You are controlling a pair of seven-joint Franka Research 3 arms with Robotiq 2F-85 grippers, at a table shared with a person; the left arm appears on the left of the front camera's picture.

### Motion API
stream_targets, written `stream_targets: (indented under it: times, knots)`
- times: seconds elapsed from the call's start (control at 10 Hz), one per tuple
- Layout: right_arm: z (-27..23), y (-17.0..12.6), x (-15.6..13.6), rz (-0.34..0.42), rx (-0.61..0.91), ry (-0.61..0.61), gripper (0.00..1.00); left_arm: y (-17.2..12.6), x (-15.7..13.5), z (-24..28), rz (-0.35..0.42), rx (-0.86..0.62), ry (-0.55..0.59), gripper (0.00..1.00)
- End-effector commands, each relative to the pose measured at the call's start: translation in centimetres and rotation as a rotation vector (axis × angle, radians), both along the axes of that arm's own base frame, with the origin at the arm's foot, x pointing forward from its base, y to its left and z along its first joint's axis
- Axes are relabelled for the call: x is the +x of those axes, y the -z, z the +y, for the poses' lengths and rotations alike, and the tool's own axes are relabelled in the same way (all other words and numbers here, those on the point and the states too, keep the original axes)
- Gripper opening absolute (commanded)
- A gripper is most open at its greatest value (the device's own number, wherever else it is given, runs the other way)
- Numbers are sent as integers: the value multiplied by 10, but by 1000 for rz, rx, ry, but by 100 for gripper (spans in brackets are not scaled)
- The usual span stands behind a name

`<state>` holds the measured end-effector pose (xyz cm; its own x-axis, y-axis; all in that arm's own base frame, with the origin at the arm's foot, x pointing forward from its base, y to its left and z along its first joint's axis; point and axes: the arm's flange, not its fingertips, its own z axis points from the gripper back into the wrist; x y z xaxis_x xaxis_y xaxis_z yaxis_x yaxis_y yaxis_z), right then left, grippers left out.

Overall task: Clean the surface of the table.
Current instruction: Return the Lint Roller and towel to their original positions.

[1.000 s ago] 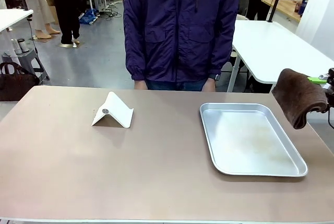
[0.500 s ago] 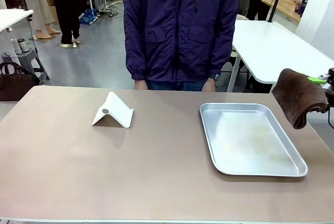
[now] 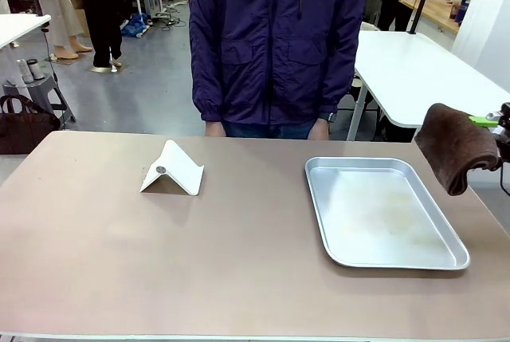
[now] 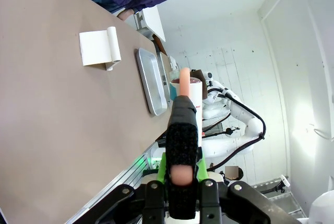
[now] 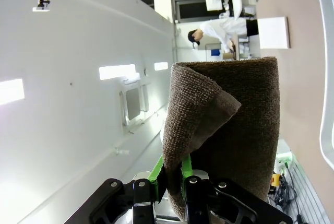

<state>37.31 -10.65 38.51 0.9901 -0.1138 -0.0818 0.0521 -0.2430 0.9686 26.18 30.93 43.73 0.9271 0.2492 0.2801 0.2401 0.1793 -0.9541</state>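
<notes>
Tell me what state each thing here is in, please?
table: mostly bare, not being wiped
tray: empty, flat on the table
white stand: standing like a tent
brown cloth: folded, hanging, not touching the table
right pincer: shut on brown cloth
left pincer: shut

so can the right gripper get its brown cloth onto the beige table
Probably yes: the right gripper, shut on the brown cloth, hangs by the right edge of the beige table, nothing between; the silver metal tray takes the nearest stretch.
</notes>
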Motion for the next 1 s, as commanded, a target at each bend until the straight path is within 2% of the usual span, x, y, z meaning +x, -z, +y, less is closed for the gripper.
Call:
stream_targets:
  times: [0.0, 0.3, 0.4, 0.6, 0.7, 0.8, 0.9]
  knots:
    - [28, -21, 7, -41, -31, 43, 12, -27, 5, -27, -2, -13, -6, 22]
    - [90, -35, 38, -56, -123, -16, 12, -48, 42, -84, 33, 78, 59, 22]
    - [114, -37, 47, -70, -145, -35, 12, -54, 52, -107, 23, 106, 58, 22]
    - [167, -40, 63, -123, -192, -24, 12, -64, 68, -162, 58, 174, 25, 22]
    - [192, -38, 70, -131, -218, -51, 12, -62, 74, -191, 28, 241, 12, 22]
    - [217, -31, 81, -115, -231, -71, 12, -54, 84, -223, 33, 319, 1, 22]
    - [237, -19, 93, -88, -237, -82, 12, -47, 90, -250, 75, 352, 4, 22]
